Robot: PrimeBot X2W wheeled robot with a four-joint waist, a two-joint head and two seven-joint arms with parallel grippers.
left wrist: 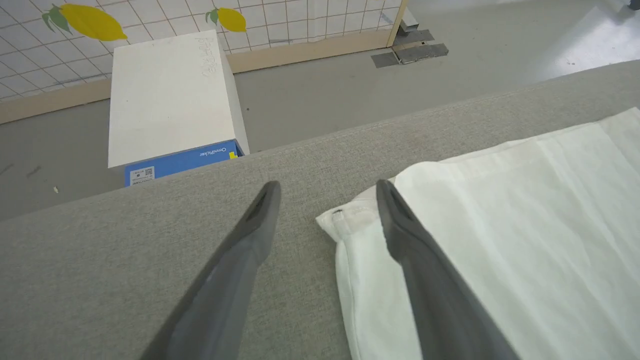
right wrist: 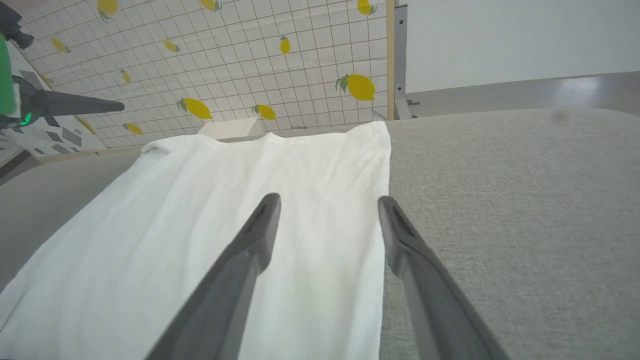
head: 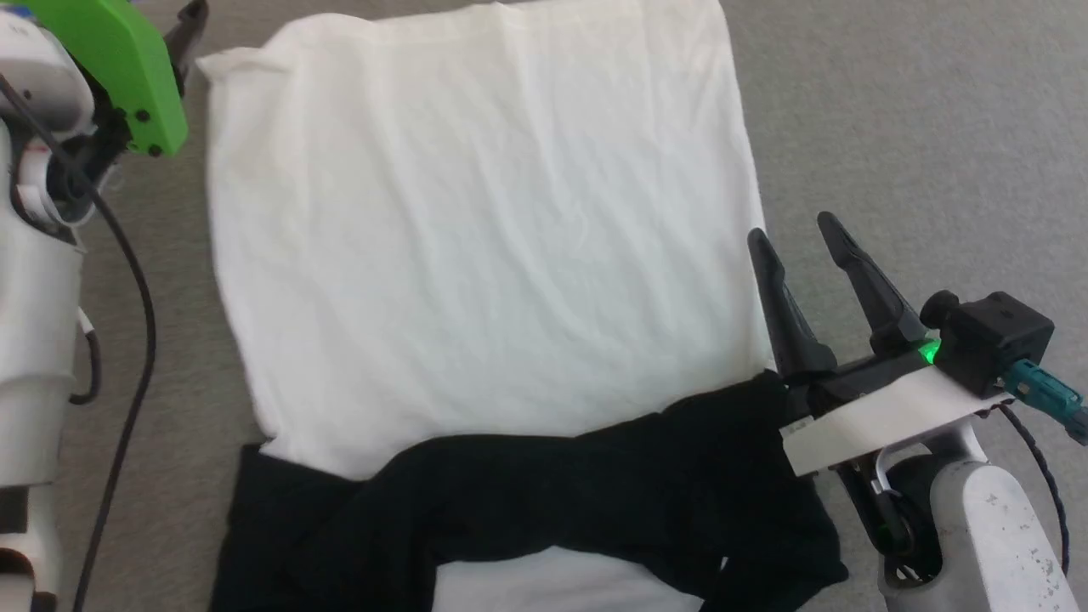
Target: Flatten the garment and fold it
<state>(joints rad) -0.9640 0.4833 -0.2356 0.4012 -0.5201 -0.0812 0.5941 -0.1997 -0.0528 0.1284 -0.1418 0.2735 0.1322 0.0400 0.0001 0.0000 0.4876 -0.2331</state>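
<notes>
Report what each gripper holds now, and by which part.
Nothing is held. The left gripper stands open at a corner of the garment; the right gripper stands open at its side edge.

The garment (head: 476,221) is thin white cloth, matt and finely creased, with a stitched hem at its corner toward the bench's far left. Its sleeves (head: 544,501) are black cloth, dull and soft-looking, rumpled along the near edge. The bench (head: 892,102) is covered in grey woven fabric, coarse-grained and without shine. The fingers (right wrist: 235,290) are dark grey, smooth and matt, plastic-looking. A green cover (head: 127,68) on the left arm is smooth plastic with a slight gloss. The right forearm shell (head: 994,535) is pale hard plastic, scuffed and speckled. Beyond the bench, the floor (left wrist: 320,95) is smooth grey with a faint sheen. A box (left wrist: 170,95) there has a matt white, paper-like top and a glossier blue printed side.
</notes>
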